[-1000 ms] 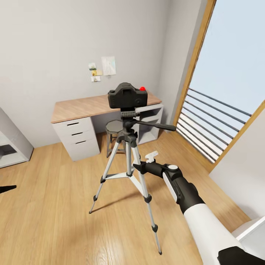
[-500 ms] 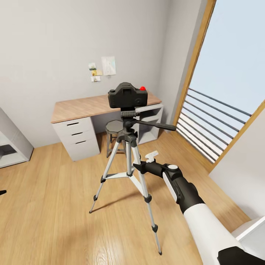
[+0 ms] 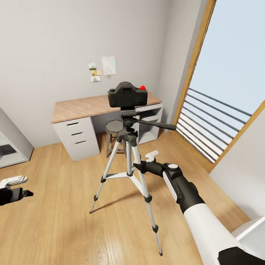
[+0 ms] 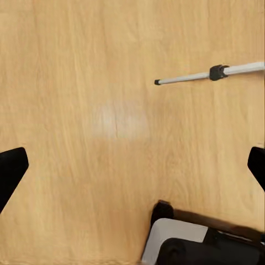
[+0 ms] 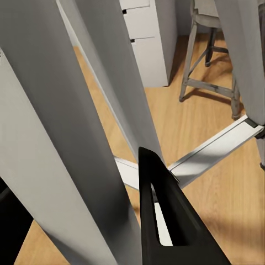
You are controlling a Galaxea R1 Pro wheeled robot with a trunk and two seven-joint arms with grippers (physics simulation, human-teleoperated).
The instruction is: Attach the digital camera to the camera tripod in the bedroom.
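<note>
**One camera set on top of the tripod**

The digital camera (image 3: 127, 95) is seen on the head of the camera tripod (image 3: 128, 162), in front of the surface (image 3: 79, 106). The right hand (image 3: 137, 167) is pressed against a tripod leg; its grip cannot be told. The left hand (image 4: 132, 165) is held wide open over the floor (image 4: 88, 99).

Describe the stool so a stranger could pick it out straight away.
Find the wood-topped desk against the grey back wall, left of the tall window. The stool stands on the floor just in front of it, beside the white drawers and partly behind the tripod. It is short and grey with a round seat, unlike the tall, silver-legged tripod carrying the camera.
</note>
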